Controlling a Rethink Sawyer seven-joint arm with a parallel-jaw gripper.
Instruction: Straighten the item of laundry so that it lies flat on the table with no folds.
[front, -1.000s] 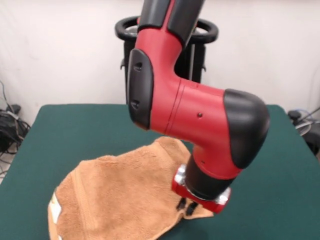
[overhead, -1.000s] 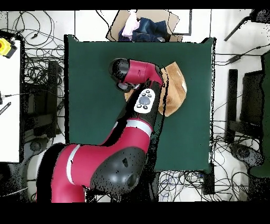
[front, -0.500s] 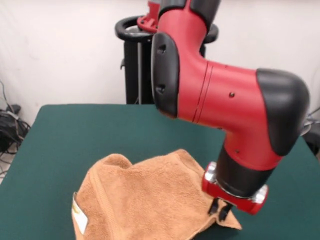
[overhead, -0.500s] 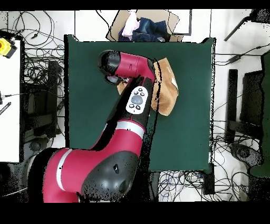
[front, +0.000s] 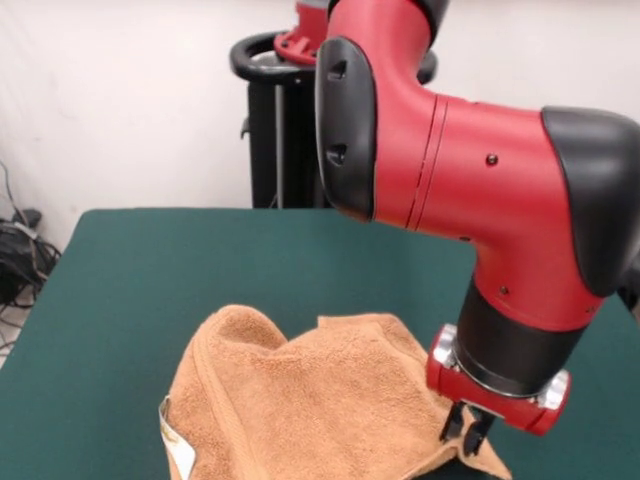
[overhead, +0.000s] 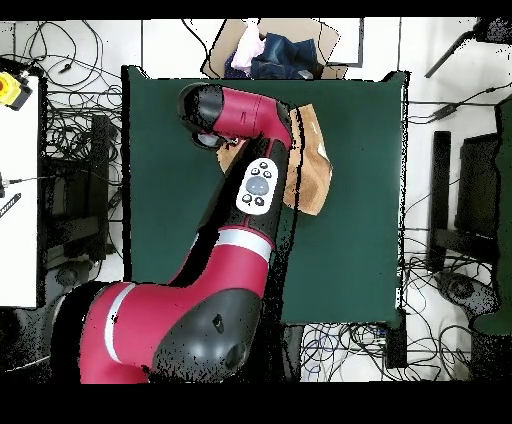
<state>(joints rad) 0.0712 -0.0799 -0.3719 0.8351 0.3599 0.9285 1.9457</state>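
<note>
From the front I see the dark green table (front: 120, 290) running back to a white wall, with cables on the floor at nine o'clock. The orange-tan towel (front: 320, 410) lies rumpled at the near edge, a fold humped at its ten o'clock and a white tag (front: 178, 448) on its edge. The gripper (front: 464, 432) sits at the towel's four o'clock corner, fingers close together and apparently pinching the cloth, though I can't be sure.

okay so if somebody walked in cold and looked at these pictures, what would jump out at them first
The big red and black arm fills the right of the front view, its gripper down at a corner of the towel. Next comes the orange-tan towel, rumpled into a raised hump rather than flat, on the dark green table. From overhead, tangled cables ring the table.
</note>
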